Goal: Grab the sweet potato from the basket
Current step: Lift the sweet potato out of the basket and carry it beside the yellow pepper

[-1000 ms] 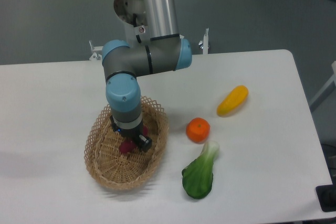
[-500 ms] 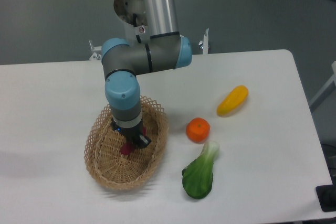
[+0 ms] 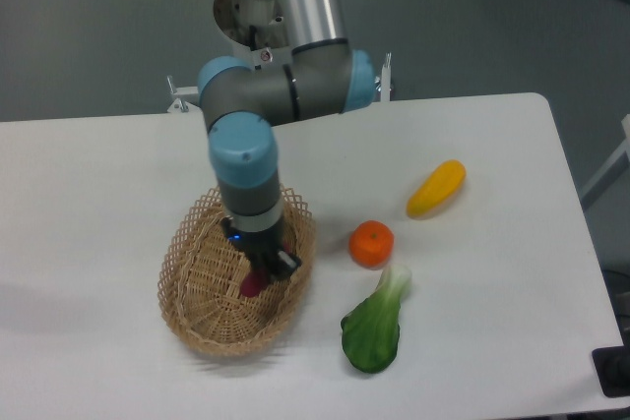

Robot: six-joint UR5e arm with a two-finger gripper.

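Camera view, fixed, looking down on the white table (image 3: 108,174) from its near side. Wicker basket (image 3: 192,272) sits toward the near-left part of the table. Claw (image 3: 268,268) is down inside the basket, right-hand half, wrist roughly vertical above it. Sweet potato (image 3: 252,284): only a small reddish-purple patch shows, held in the claw, lifted off the basket floor. Its long axis cannot be read; most of the tuber is hidden by the dark fingers. The claw is closed on the tuber.

Room for moving: basket's right rim is just beside the claw, so sideways travel to the right is tight; straight up is free. Orange fruit (image 3: 371,244) lies just beyond that rim, leafy green (image 3: 374,327) near it toward the near edge, yellow vegetable (image 3: 436,188) well apart to the right. Judgement: a vertical lift is the cleanest exit
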